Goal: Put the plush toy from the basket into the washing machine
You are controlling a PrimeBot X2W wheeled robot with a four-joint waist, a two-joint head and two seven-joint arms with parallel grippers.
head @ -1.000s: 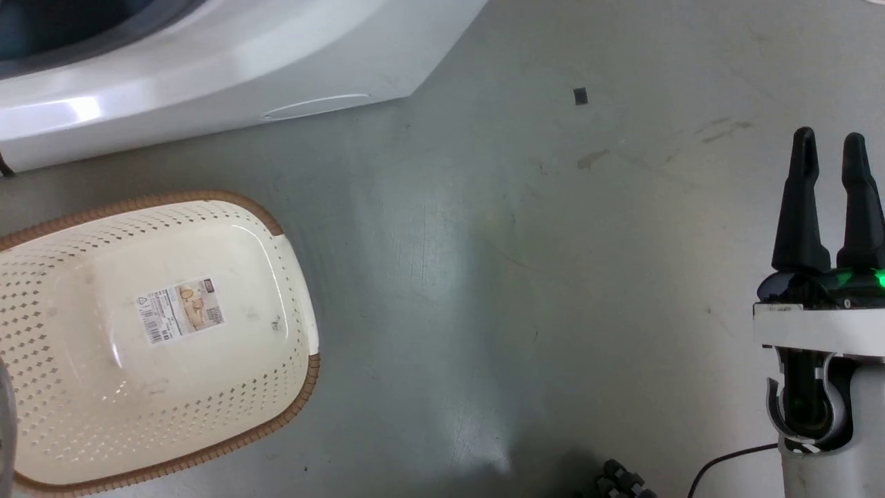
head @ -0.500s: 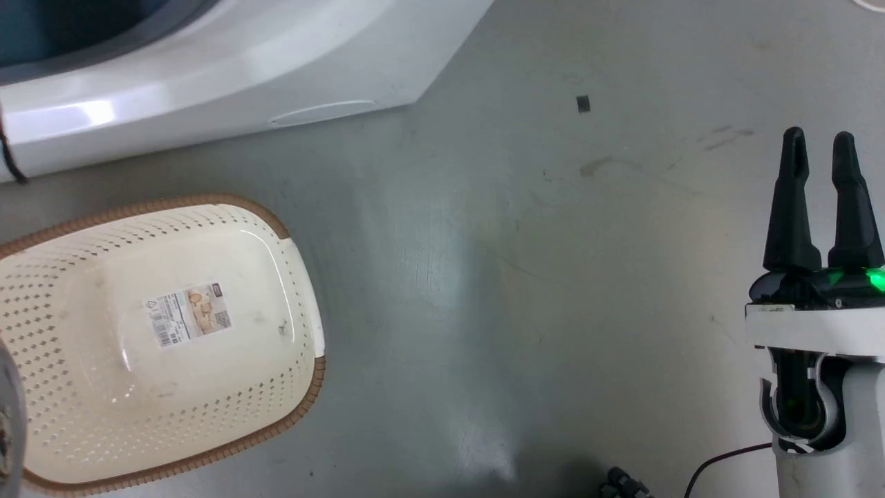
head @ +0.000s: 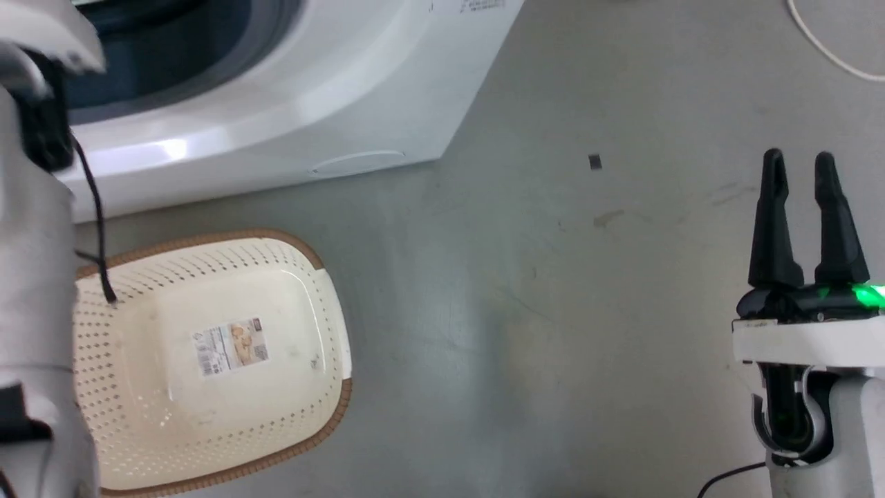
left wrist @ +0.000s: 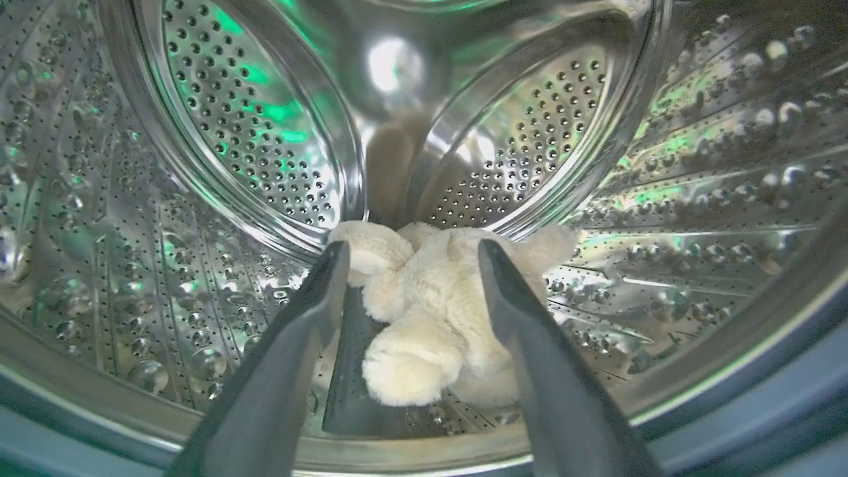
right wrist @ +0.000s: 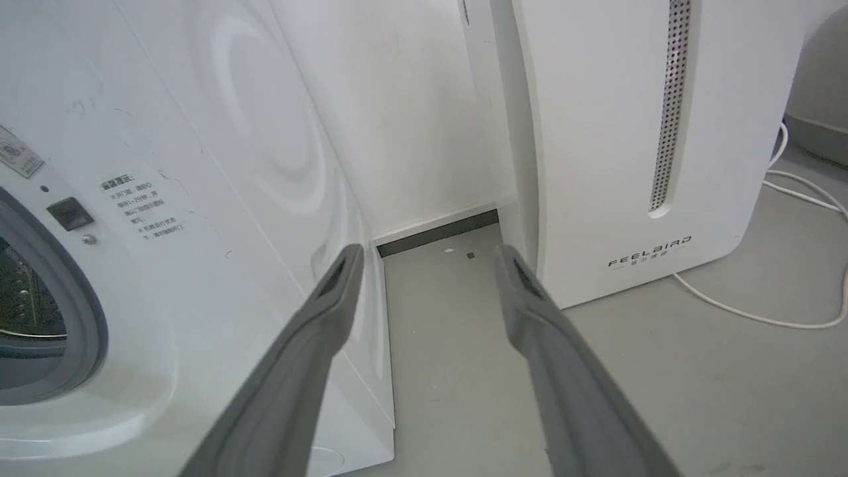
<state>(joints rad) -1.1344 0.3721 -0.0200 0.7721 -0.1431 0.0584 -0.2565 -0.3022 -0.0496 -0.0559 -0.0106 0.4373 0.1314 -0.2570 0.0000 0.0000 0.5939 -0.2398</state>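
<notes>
Toy [left wrist: 430,318] lying in washer drum [left wrist: 232,132] mid-frame, left gripper [left wrist: 412,246] spread wide before it, holding nothing, right gripper [head: 798,158] parted, empty, basket [head: 330,325] lower left.

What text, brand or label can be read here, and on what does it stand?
"FEELBIRD": on the front of the white slanted appliance.
Under that, a small line: too small to read.
On the washing machine front, printed lines: blurred, unreadable.
Beside them, a corner sticker: unreadable.
Inside the basket, a paper label: too small to read.
</notes>
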